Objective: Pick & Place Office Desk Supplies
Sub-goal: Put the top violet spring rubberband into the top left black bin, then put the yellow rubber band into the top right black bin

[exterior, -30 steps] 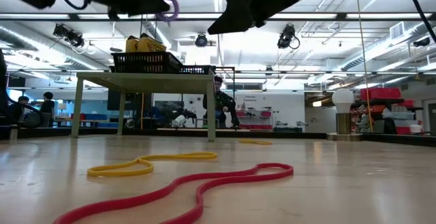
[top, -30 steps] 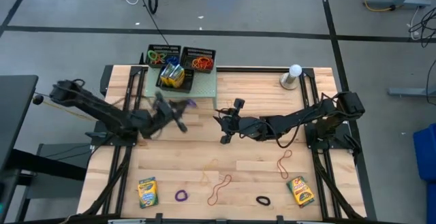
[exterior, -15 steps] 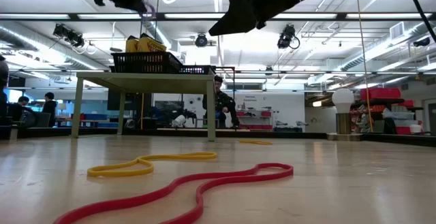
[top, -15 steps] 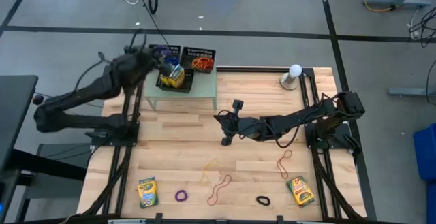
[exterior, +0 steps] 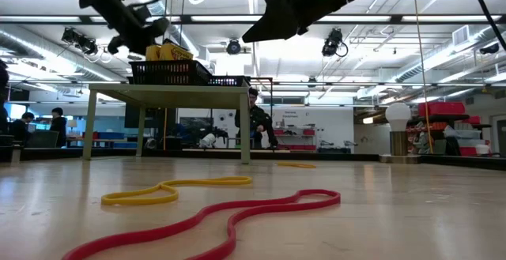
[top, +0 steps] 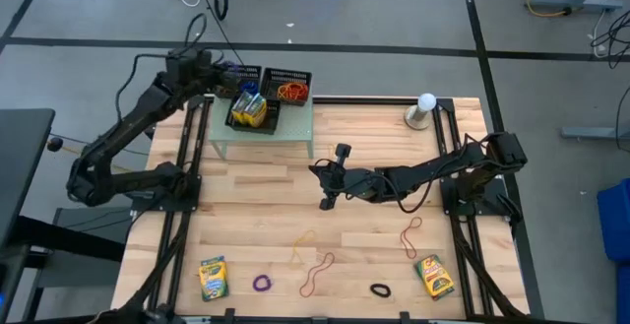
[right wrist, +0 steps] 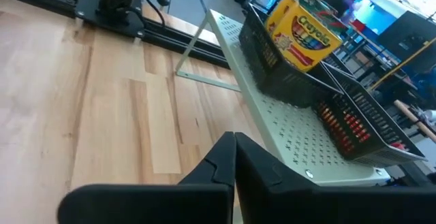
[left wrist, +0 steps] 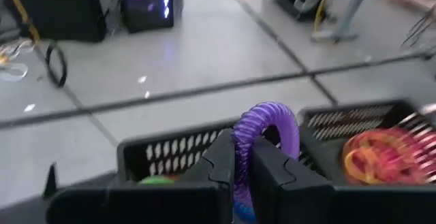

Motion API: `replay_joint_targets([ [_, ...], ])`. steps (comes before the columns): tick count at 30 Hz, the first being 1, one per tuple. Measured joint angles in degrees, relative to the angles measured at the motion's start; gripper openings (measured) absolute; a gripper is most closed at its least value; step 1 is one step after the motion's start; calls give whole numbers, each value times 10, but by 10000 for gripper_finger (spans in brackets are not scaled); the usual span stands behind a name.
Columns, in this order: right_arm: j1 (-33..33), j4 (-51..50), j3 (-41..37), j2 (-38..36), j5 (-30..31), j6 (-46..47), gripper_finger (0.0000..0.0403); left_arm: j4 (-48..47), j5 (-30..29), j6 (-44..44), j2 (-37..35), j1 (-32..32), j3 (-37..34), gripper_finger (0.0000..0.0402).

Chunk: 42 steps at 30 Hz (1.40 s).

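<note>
My left gripper (top: 219, 71) hovers at the far left, over the black mesh trays (top: 262, 80) on a pale green stand (top: 295, 127). It is shut on a purple rubber band (left wrist: 269, 118). The trays hold green bands (left wrist: 157, 180), red and orange bands (left wrist: 381, 156) and crayon boxes (top: 248, 108). My right gripper (top: 325, 184) hangs shut and empty above the table's middle. Loose on the wood near the front edge lie two crayon boxes (top: 213, 278) (top: 434, 276) and purple (top: 262, 284), red (top: 317, 273), tan (top: 302, 247), orange (top: 409, 235) and black (top: 380, 290) bands. My left gripper pinches the purple band between its two fingers (left wrist: 225, 157). An arch of the loop (left wrist: 279, 115) stands out past the fingertips. The band is lifted clear, above the tray with the green bands.
A white ball-topped grey stand (top: 423, 109) sits at the far right of the table. The stand with the trays rises above the tabletop at the far left. Bare wood lies between the stand and the loose bands.
My left gripper has swung from over the table's left middle up toward the far edge, carrying the purple band, and now hangs over the trays. My right arm has stayed in place.
</note>
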Motion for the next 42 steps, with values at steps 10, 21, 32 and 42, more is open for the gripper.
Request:
replay_joint_targets([
  [10, -14, -3, 0, 0, -33, 24, 13, -45, -49, 26, 65, 7, 0, 80],
  [21, -14, -2, 0, 0, -34, 26, 11, -62, -103, 68, -1, -4, 0, 137],
  [32, -12, -31, 0, 0, -34, 53, 11, -182, 71, 132, -197, -79, 0, 73],
  [42, 5, -157, 0, 0, 14, 166, 11, -65, -1, 62, -384, -340, -151, 10],
])
